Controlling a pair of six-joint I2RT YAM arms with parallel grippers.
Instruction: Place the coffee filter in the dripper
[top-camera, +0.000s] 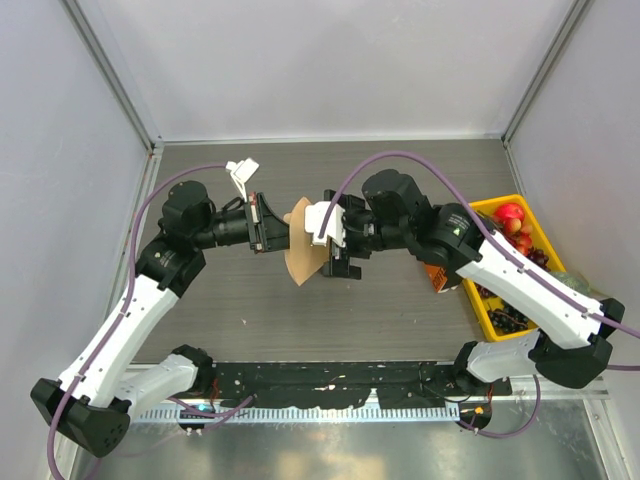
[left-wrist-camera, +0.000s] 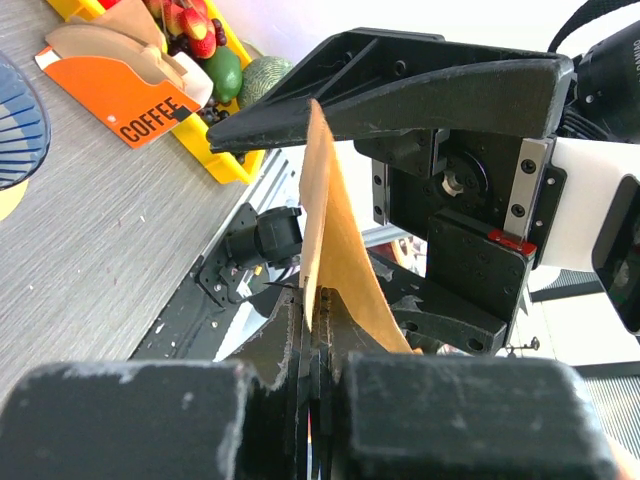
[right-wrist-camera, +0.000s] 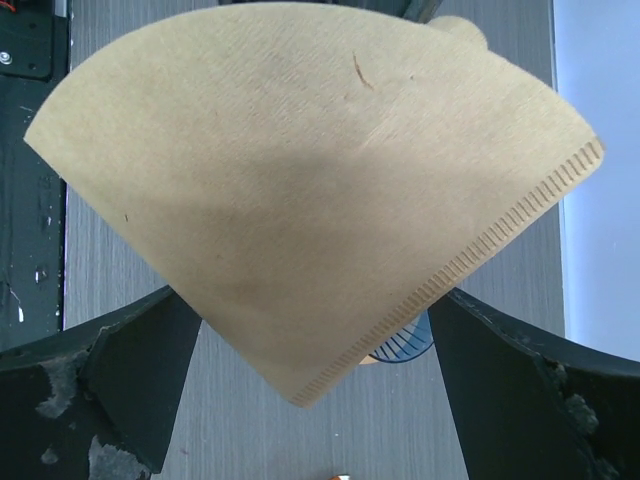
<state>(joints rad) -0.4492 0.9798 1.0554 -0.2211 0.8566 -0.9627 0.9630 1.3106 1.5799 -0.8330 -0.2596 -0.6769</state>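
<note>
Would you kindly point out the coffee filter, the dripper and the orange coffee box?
coffee filter (right-wrist-camera: 300, 190): right wrist view, middle of its flat paper face.
dripper (left-wrist-camera: 14, 125): left wrist view, ribbed blue wall.
orange coffee box (left-wrist-camera: 112, 97): left wrist view, orange printed face.

My left arm (top-camera: 110, 340) and right arm (top-camera: 530, 295) wear white shells between black joints, and a purple cable (top-camera: 400, 155) runs along each. My right gripper (right-wrist-camera: 310, 330) has a black plate body with small screws (left-wrist-camera: 528, 168) and a red tab (left-wrist-camera: 505, 240), perhaps a label. Its fingers (right-wrist-camera: 110, 400) are scuffed grey.
</note>
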